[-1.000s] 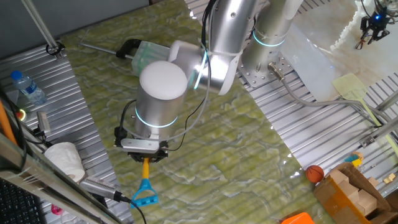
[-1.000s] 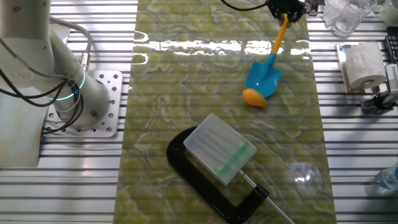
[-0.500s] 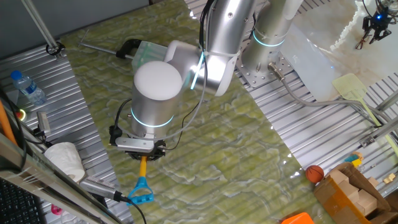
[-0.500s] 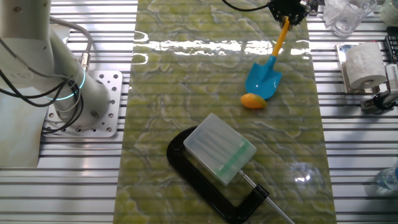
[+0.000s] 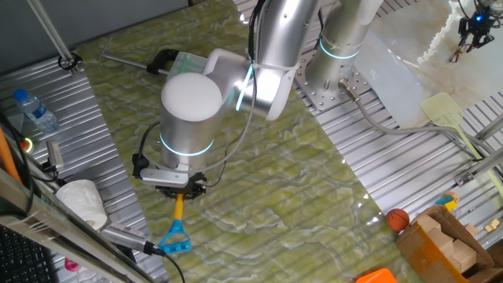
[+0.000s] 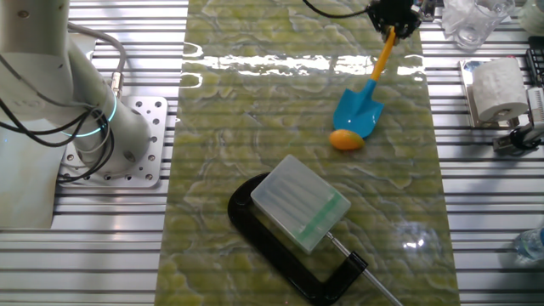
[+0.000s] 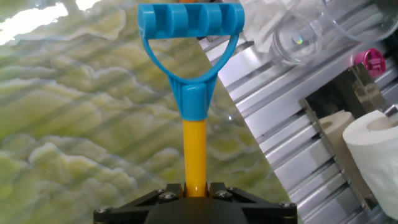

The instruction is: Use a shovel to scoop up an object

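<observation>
Our pincer point(image 6: 393, 19) is pinching the yellow shaft of the shovel point(image 6: 367, 88), the jaws pressed against it on both sides, as the hand view shows; the blue D-shaped end point(image 7: 190, 29) projects beyond the grasp. From here the shovel slopes down to its bright blue pointed blade point(image 6: 358, 111), whose tip touches the object point(image 6: 345, 139), a small orange-yellow lemon-like lump with pointed ends lying on the green marbled worktop point(image 6: 255, 102). We judge that the scooping step is in hand: the blade meets the object but does not yet carry it. The next move, we judge, calls for driving the blade low along the worktop and under the object, then tilting it up without rolling the lump away.
</observation>
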You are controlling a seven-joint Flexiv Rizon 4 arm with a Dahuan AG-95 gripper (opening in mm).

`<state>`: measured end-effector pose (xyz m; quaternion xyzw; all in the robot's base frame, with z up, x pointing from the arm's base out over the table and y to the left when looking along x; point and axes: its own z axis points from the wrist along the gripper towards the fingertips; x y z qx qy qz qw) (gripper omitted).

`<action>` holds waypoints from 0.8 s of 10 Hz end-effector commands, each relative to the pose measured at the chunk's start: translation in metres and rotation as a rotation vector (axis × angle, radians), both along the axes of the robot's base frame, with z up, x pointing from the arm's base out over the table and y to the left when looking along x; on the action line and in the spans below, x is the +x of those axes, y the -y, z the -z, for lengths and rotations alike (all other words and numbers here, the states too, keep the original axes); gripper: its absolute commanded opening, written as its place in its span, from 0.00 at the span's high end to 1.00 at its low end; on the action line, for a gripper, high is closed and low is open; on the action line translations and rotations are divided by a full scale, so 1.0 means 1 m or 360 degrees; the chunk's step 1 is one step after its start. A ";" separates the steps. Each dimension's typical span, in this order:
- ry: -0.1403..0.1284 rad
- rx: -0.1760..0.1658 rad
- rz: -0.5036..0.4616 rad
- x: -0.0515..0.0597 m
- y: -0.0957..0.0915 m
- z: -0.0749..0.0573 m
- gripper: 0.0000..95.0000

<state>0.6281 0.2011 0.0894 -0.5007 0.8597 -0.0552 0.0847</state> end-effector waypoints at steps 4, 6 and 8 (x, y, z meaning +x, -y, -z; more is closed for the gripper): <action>-0.0040 -0.0018 0.0033 0.001 0.013 -0.003 1.00; -0.0043 -0.0023 0.0038 0.001 0.019 -0.002 1.00; -0.0041 -0.0023 0.0025 0.003 0.028 0.002 1.00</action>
